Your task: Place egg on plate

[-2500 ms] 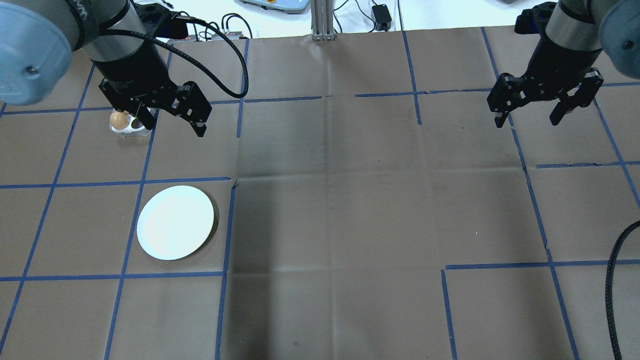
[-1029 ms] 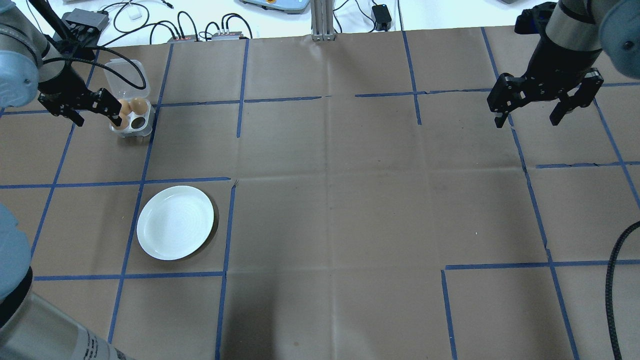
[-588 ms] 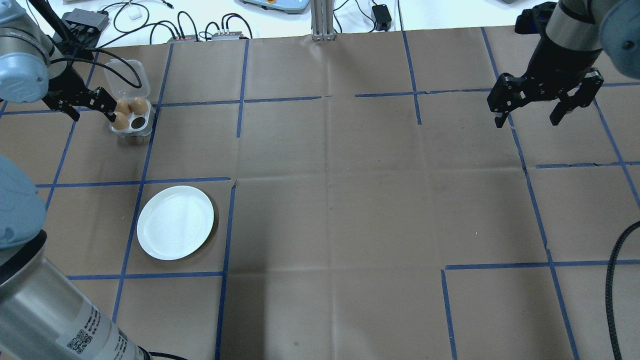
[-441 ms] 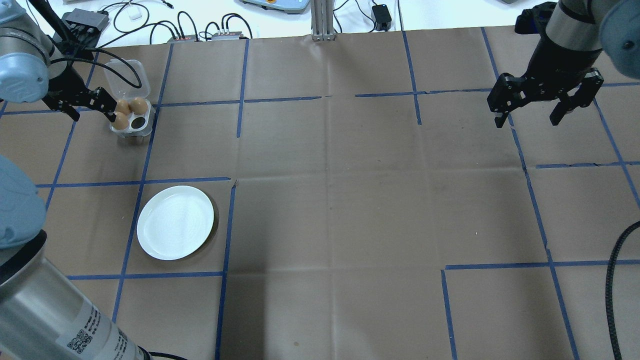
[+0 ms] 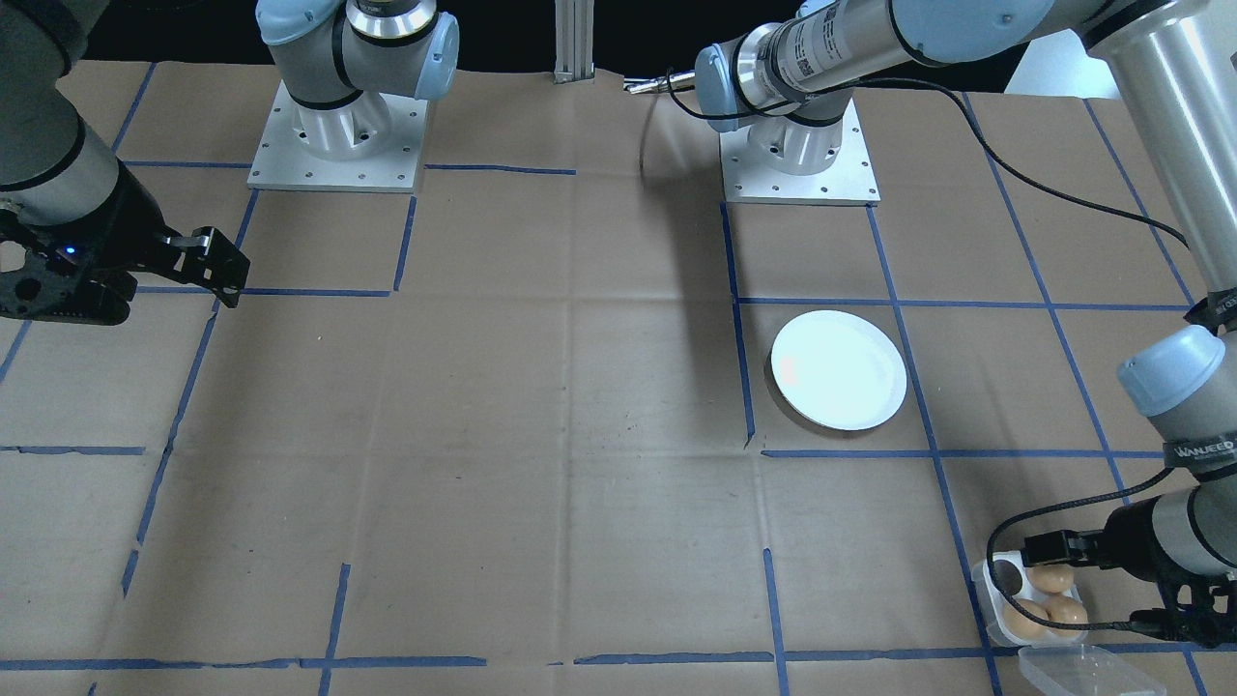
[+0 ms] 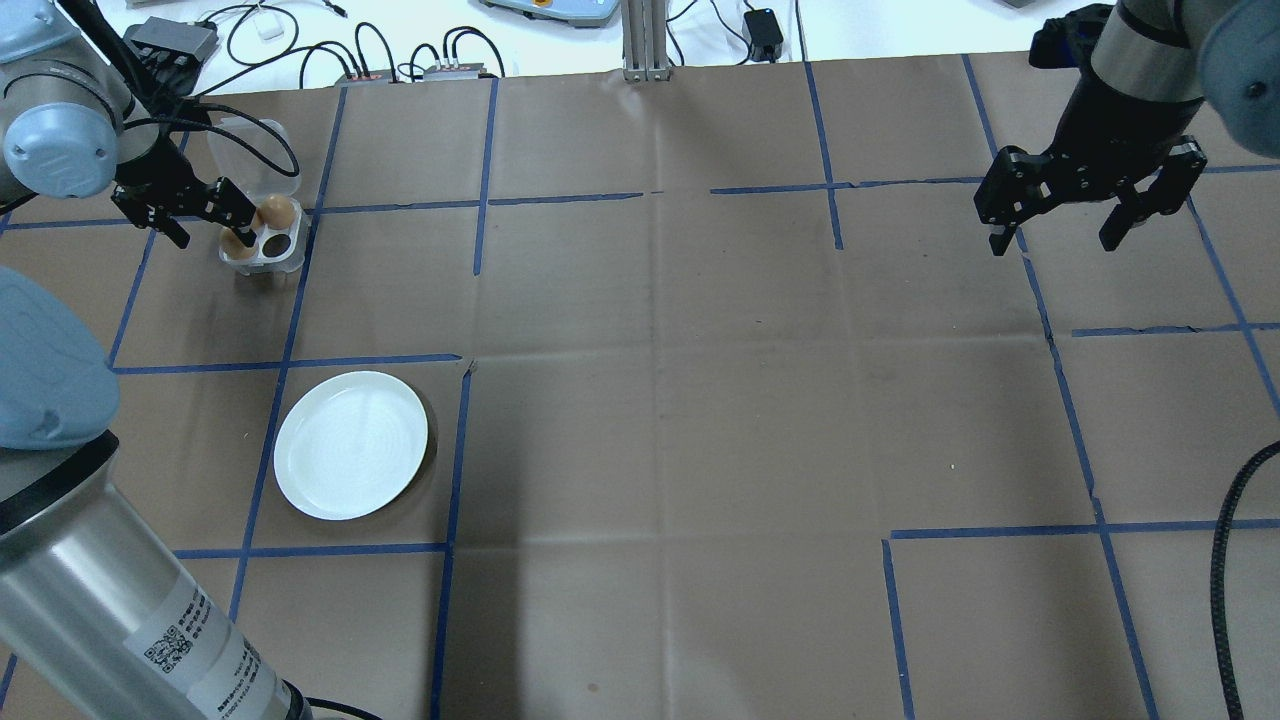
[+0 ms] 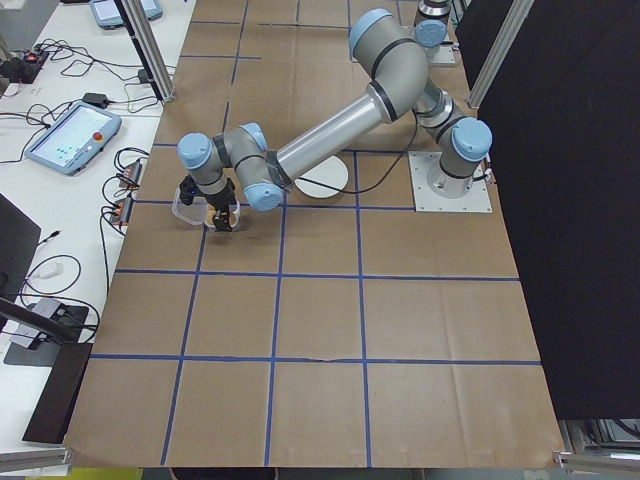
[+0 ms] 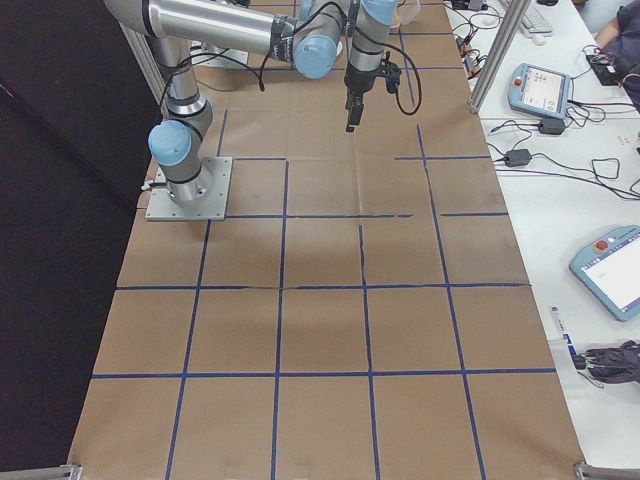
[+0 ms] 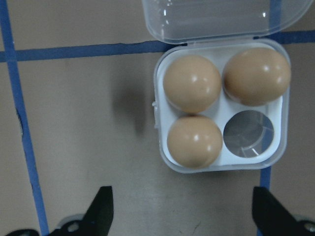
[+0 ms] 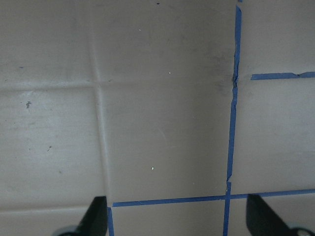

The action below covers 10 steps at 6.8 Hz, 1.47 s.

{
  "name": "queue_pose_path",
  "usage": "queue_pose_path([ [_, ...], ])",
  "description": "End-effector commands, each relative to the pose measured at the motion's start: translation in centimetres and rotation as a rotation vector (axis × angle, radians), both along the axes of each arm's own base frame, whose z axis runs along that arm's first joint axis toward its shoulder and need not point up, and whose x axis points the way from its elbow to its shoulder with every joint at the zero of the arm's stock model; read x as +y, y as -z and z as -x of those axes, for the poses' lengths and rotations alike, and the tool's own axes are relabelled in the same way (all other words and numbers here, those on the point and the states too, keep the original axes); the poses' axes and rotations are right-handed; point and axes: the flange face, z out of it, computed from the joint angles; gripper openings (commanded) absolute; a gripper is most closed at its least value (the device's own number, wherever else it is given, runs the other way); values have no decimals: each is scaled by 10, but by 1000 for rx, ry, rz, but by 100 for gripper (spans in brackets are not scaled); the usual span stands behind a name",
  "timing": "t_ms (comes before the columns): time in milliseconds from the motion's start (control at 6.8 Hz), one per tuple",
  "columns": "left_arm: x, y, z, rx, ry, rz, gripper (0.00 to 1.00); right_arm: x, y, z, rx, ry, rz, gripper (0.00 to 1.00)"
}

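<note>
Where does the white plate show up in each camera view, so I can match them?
Front-facing: the plate right of centre.
Overhead: lower left.
Exterior left: most of it shows beside the near arm, upper centre.
Exterior right: cannot make it out.
Left wrist: not in view.
Right wrist: not in view.
Shared landmark: the egg tray, seen in overhead, front-facing, exterior left and left wrist.

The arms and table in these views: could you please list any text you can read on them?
"WANUEED", partly cut off and uncertain, on the band around the left arm.
A QR code and small print on the left arm's label: too small to read.
A label on the left arm's upper tube: unreadable.
</note>
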Motion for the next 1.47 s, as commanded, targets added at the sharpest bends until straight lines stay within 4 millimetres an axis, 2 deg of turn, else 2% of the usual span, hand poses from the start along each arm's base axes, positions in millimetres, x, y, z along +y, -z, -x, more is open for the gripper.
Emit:
queue_pose_path([
  [0, -3, 3, 3, 1, -25, -5, 89, 0, 0, 0, 0, 0, 0, 100],
  [147, -5, 3, 2, 0, -27, 0, 82, 0, 0, 0, 0, 0, 0, 100],
  [294, -10, -5, -2, -7, -29, 17, 82, 0, 0, 0, 0, 0, 0, 100],
  [588, -12, -8, -2, -5, -31, 23, 82, 0, 0, 0, 0, 0, 0, 100],
  [882, -14, 4, 0, 26, -35, 20, 83, 0, 0, 0, 0, 0, 0, 100],
  [1324, -13, 6, -1, 28, -36, 16, 83, 0, 0, 0, 0, 0, 0, 100],
])
